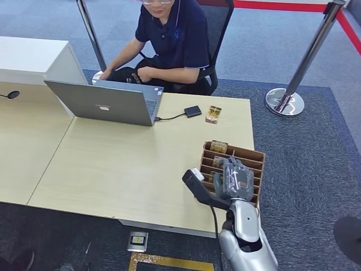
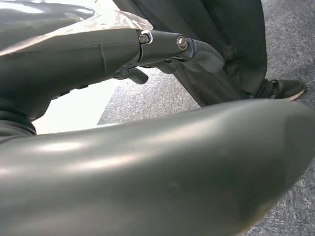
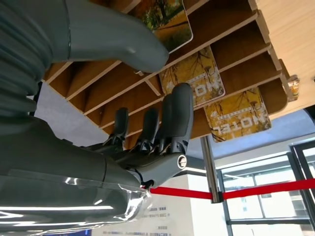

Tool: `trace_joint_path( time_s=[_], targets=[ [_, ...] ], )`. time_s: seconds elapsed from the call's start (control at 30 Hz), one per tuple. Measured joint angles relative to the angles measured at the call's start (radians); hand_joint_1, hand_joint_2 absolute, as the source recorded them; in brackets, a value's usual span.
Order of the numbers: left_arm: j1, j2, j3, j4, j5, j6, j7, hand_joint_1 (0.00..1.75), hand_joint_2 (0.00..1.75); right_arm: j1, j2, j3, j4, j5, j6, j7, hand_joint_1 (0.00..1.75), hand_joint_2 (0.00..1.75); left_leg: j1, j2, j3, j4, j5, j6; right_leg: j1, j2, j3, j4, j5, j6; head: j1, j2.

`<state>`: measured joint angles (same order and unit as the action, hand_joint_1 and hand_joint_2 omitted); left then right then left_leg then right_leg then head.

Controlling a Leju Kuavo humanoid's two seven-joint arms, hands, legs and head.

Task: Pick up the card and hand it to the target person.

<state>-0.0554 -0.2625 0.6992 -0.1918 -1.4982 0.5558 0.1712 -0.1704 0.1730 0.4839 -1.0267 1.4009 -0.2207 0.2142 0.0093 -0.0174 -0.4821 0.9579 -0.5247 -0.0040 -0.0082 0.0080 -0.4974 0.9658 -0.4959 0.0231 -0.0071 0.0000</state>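
Right robot hand hovers over the wooden slotted card holder at the tabletop's near right corner, fingers spread over the slots, gripping nothing. Yellow hotel cards stand in the holder's slots. Another card lies near the far edge, beside a small black device. A seated person is behind a laptop. Left robot hand hangs low beside the carpet; I cannot tell its grip.

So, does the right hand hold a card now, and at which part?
Nothing is held yet. The right hand hovers over the wooden card rack, fingers apart, no card between them.
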Motion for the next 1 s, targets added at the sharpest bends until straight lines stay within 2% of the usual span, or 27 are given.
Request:
trace_joint_path(
  time_s=[0.17, 0.53, 1.0],
  targets=[
    [0.000, 0.000, 0.000, 0.000, 0.001, 0.000, 0.001, 0.00, 0.00, 0.000, 0.001, 0.000, 0.012, 0.003, 0.002, 0.006, 0.99, 1.75, 0.000, 0.000, 0.000, 0.000, 0.000, 0.000, 0.000, 0.000, 0.000, 0.000, 0.000, 0.000, 0.000, 0.000],
    [0.000, 0.000, -0.001, 0.000, -0.009, -0.001, 0.001, 0.00, 0.00, 0.001, 0.002, -0.001, 0.035, 0.011, 0.000, 0.025, 0.78, 1.75, 0.000, 0.000, 0.000, 0.000, 0.000, 0.000, 0.000, 0.000, 0.000, 0.000, 0.000, 0.000, 0.000, 0.000],
    [0.000, 0.000, -0.001, 0.000, -0.006, -0.002, 0.001, 0.00, 0.00, 0.000, 0.002, -0.004, 0.038, 0.022, -0.002, 0.031, 0.91, 1.75, 0.000, 0.000, 0.000, 0.000, 0.000, 0.000, 0.000, 0.000, 0.000, 0.000, 0.000, 0.000, 0.000, 0.000]
  ],
)
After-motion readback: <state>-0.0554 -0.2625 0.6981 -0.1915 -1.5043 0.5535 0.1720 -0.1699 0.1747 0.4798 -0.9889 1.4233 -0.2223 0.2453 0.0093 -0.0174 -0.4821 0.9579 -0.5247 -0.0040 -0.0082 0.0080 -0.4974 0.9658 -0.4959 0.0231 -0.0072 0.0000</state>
